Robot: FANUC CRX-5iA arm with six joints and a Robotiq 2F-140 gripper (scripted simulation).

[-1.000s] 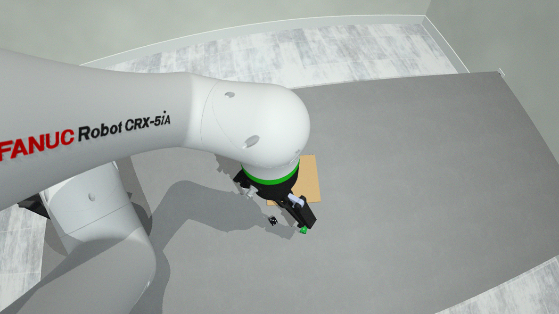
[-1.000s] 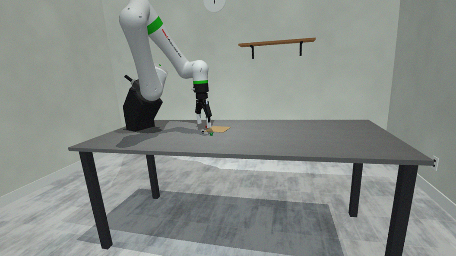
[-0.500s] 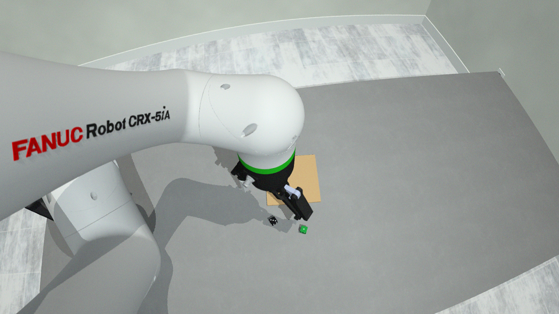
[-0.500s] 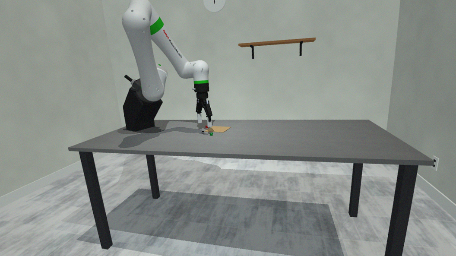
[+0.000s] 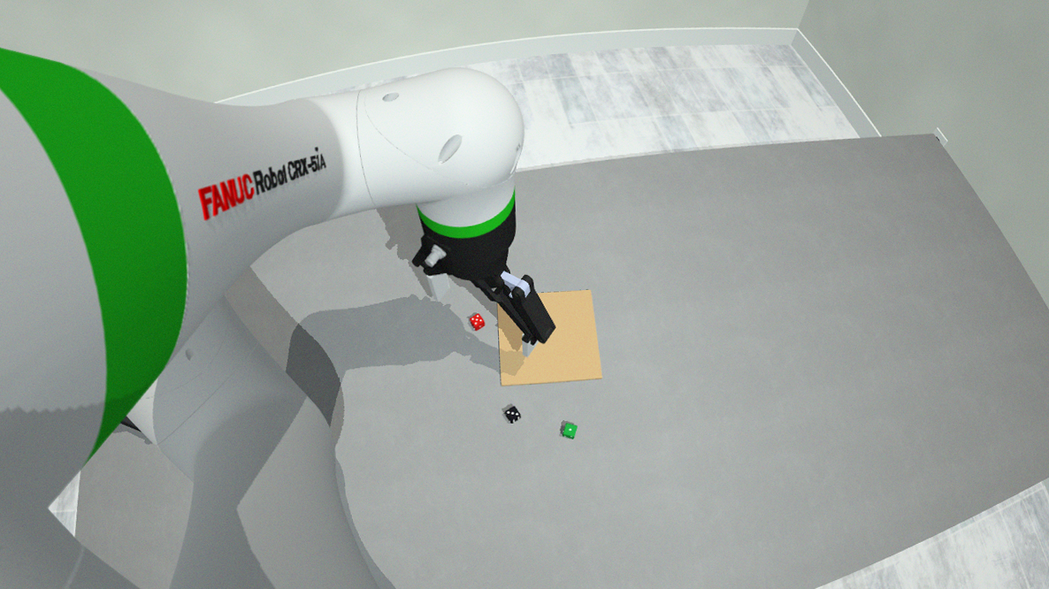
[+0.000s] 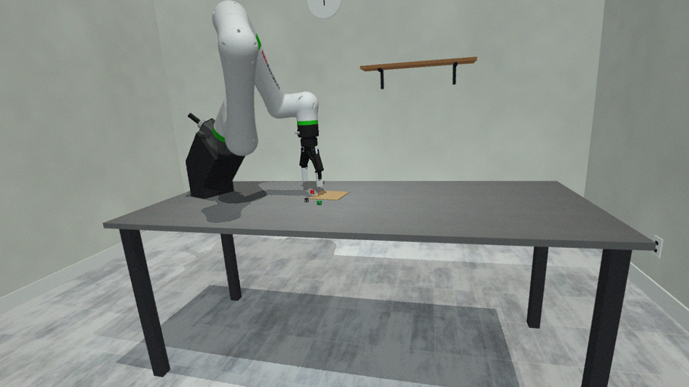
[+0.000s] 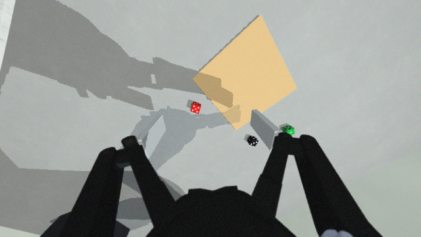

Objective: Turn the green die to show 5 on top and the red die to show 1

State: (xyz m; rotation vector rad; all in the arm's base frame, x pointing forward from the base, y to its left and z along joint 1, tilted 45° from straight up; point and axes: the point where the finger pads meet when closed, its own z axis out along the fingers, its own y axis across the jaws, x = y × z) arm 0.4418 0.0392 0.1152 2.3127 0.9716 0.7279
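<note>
The green die lies flat on the table, off the mat, just past the mat's near edge in the top view. In the wrist view it sits immediately beyond the tip of the right-hand finger, apart from it. Its top face appears to show 1 pip in the top view; the marking is too small to confirm.

The red die also lies flat on the table, off the mat, just beside the mat's left edge. In the wrist view it sits ahead of the fingers, between them and nearer the left-hand one. Its upper face shows several white pips; the count cannot be read.

The black die rests on the table near the green die, the 2 apart. In the wrist view it lies just inside the right-hand finger, not touching it.

The gripper hangs above the mat's left edge and the table beside it, raised off the surface. Its fingers stand fully apart with nothing between them.

The mat lies flat on the table with no die on it. The arm reaches down from its black base at the table's far corner.
</note>
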